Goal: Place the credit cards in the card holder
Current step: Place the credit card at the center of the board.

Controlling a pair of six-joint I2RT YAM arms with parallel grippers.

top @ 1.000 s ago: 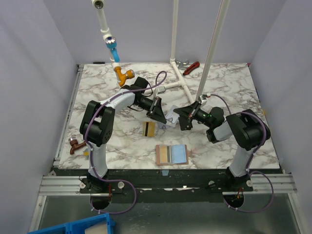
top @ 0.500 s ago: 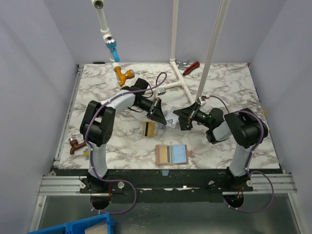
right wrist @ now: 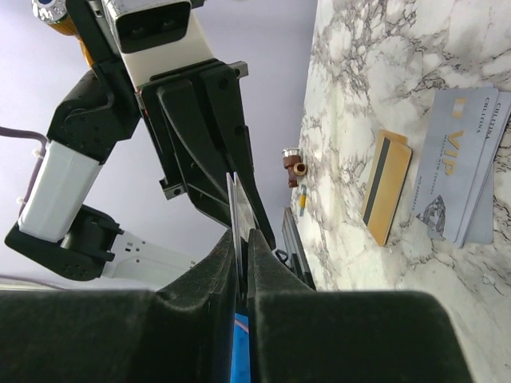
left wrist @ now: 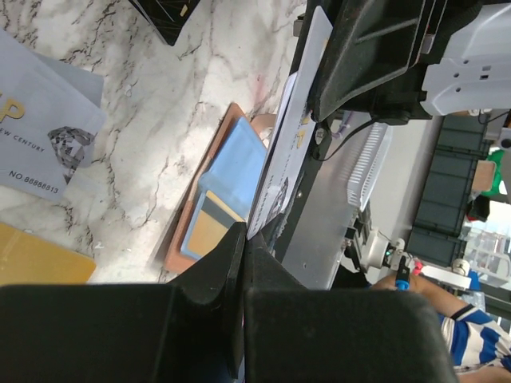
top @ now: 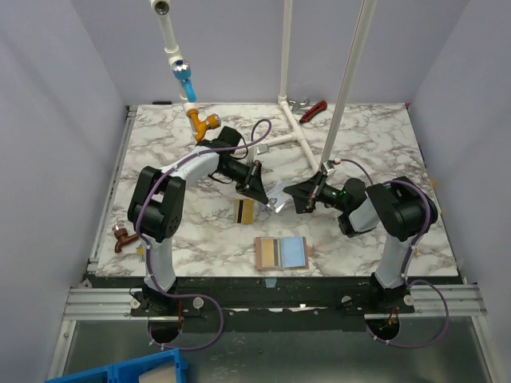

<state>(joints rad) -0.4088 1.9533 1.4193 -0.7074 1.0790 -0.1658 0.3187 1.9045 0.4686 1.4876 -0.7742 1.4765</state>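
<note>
1. Left hand [top: 263, 194] and right hand [top: 297, 198] meet mid-counter, fingertips facing each other.
2. Both are pinched onto two thin silvery-white plastic cards [left wrist: 291, 136]. They are held on edge above the white marble-patterned counter [top: 176, 152], and each wrist view shows its own fingers closed tight on them.
3. Tan-brown leather-like folding card holder [top: 264, 254] lies open and flat near the front edge, below the two hands and apart from them.
4. A light blue card [top: 295, 251] sits on the holder's right half (the dark strip beside it is too small to identify).
5. A flat gold card with a dark stripe [top: 244, 210] lies loose on the counter, just left of the hands.
6. Silvery-grey cards printed VIP [right wrist: 459, 159] lie overlapped on the counter beside the gold one.
</note>
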